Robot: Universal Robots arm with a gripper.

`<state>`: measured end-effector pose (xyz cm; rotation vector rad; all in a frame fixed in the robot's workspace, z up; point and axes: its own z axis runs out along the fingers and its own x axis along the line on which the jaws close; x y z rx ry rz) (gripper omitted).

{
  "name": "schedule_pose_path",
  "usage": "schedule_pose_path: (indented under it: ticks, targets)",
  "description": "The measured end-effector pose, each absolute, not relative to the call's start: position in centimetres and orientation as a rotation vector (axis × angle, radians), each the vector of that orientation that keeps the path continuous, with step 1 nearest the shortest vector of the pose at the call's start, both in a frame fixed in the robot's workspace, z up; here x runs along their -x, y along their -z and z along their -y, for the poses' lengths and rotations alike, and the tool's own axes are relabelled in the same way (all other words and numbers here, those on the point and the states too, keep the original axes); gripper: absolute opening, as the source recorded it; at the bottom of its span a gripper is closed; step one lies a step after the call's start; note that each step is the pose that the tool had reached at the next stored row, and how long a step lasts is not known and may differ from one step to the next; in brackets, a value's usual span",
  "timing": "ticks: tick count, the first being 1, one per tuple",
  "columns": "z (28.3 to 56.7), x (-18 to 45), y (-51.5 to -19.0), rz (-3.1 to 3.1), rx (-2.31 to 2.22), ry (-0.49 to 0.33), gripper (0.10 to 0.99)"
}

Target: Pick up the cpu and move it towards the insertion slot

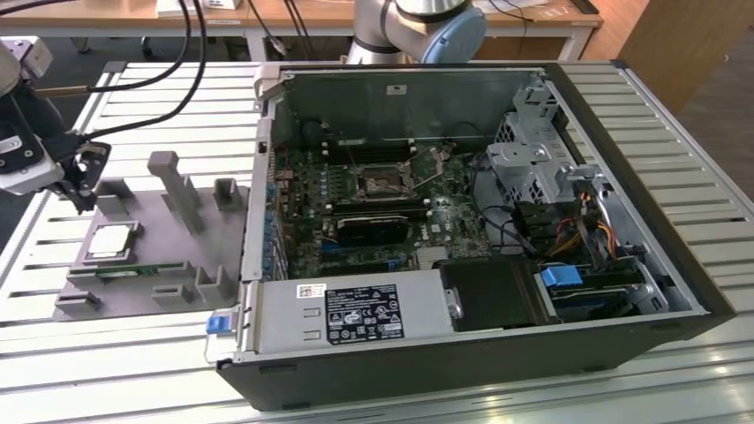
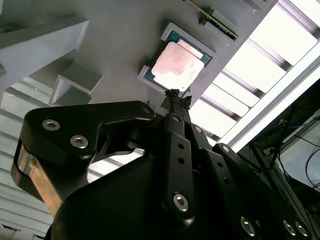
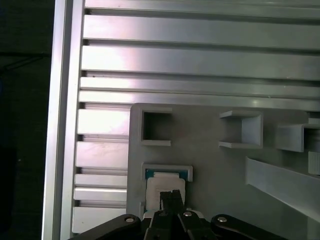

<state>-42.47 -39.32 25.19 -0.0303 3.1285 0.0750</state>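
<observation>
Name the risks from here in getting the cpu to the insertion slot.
1. The gripper hangs shut near one edge of the cpu, which lies in a rimmed pocket of the grey fixture; it might strike the rim or tilt the chip.
2. The insertion slot sits deep inside the open case; the arm might clip its wall on the way.

I see a grey plastic holder (image 1: 212, 243) at the exterior view's left on the slatted metal table (image 1: 118, 362), an open computer case (image 1: 353, 93) filling centre and right (black cables (image 1: 203, 40) trail upper left).
</observation>
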Motion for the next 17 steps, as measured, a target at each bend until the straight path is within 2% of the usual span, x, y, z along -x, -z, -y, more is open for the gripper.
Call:
schedule_pose_path:
  ticks: [17]
  targets:
    - [41.0, 42.5, -22.3, -3.129, 0.030, -0.075, 0.102]
